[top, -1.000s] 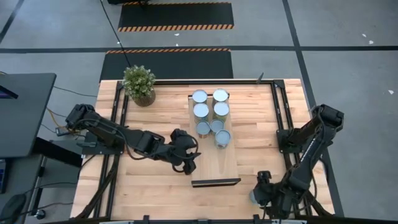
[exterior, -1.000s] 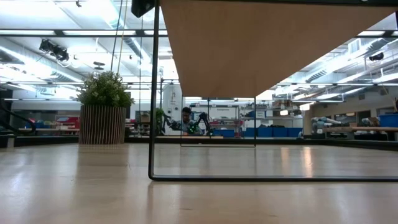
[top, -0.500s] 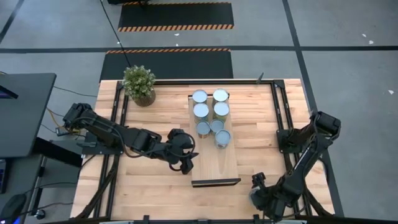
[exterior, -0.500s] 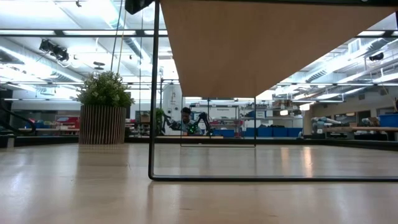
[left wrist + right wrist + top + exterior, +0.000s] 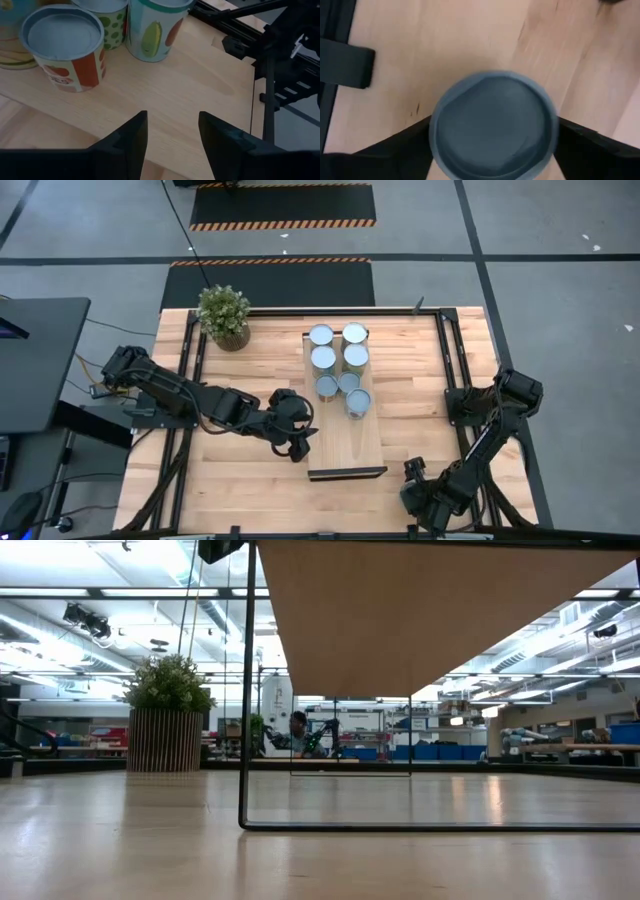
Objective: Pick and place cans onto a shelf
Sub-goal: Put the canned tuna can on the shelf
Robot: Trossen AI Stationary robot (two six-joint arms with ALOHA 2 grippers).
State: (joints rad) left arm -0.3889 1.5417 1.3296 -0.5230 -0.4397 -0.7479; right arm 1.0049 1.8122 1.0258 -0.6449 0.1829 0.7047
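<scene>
Cans on shelf (image 5: 345, 435): seven cans (image 5: 340, 365) stand at its far end — packed tight, probably to leave the near end free.
Can (image 5: 493, 125) at right: on the table near its front right corner, between the spread fingers of the right gripper (image 5: 412, 498); a grip is not certain.
Left gripper (image 5: 297, 445): open and empty, just beside the shelf's left edge.

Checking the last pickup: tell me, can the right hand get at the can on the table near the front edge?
Probably yes: the right hand straddles that can, fingers open either side, nothing between.
</scene>
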